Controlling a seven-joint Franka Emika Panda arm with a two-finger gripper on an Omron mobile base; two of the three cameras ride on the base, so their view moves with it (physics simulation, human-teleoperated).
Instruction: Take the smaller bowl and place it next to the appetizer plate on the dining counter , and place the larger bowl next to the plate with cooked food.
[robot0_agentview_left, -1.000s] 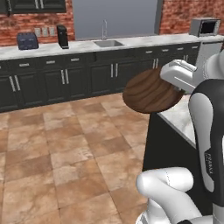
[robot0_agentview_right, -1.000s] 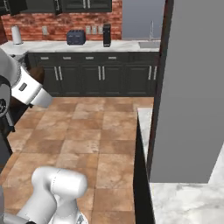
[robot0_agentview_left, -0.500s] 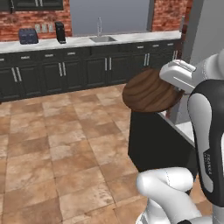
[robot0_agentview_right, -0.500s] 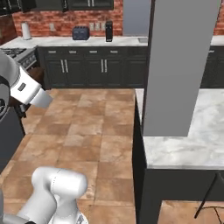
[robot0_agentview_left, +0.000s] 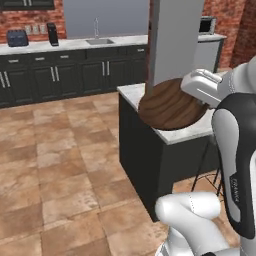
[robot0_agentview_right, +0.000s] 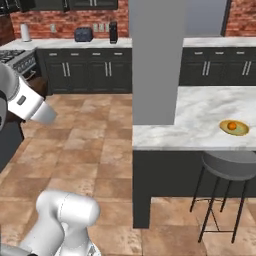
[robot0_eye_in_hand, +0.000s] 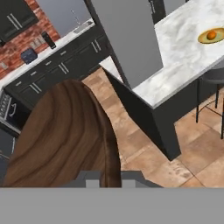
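One wooden bowl (robot0_agentview_left: 171, 106). One yellow plate (robot0_agentview_right: 234, 127) carrying one orange ball (robot0_agentview_right: 232, 125). One marble counter (robot0_agentview_right: 200, 117) with one grey pillar (robot0_agentview_right: 156, 60). One stool (robot0_agentview_right: 229, 165). One toaster (robot0_agentview_right: 83, 34), one microwave (robot0_agentview_left: 208, 24), one sink tap (robot0_agentview_left: 96, 27).

Domestic kitchen. Dark base cabinets (robot0_agentview_left: 55, 80) under a pale wall counter (robot0_agentview_left: 75, 45) with sink (robot0_agentview_left: 97, 41), toaster (robot0_agentview_right: 83, 34), microwave (robot0_agentview_left: 207, 25); red brick wall (robot0_agentview_right: 65, 22); tiled floor (robot0_agentview_left: 55, 165); marble dining counter (robot0_agentview_right: 200, 117) with bar stool (robot0_agentview_right: 227, 167).
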